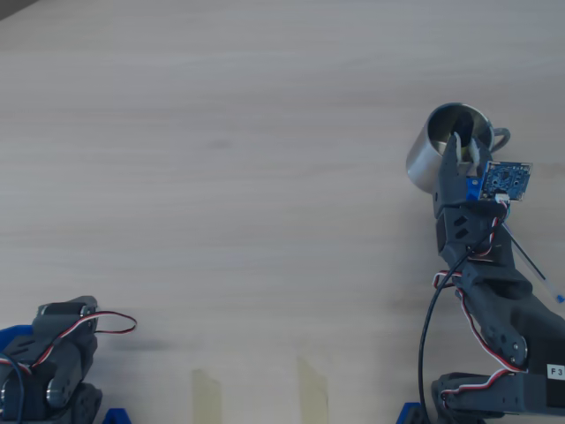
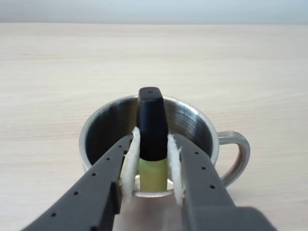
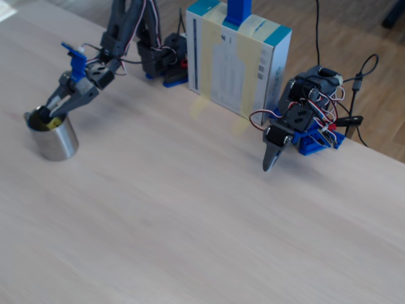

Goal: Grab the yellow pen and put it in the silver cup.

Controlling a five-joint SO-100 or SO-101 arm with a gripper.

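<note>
gripper (image 2: 153, 166): padded fingers pinching yellow pen (image 2: 152, 144) at its body, black cap up | yellow pen: upright over silver cup (image 2: 192, 125) mouth, inside rim | silver cup: handle right in wrist view | surface (image 2: 72, 62): bare beyond cup

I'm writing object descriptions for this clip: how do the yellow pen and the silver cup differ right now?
The yellow pen is matte fluorescent yellow with a black cap; the silver cup is shiny bare metal. The pen is slim and fits inside the cup's much wider mouth. The pen is clamped in the gripper, cap toward the wrist camera, while the cup stands upright on the table, ungripped. Both sit at the same spot.
</note>
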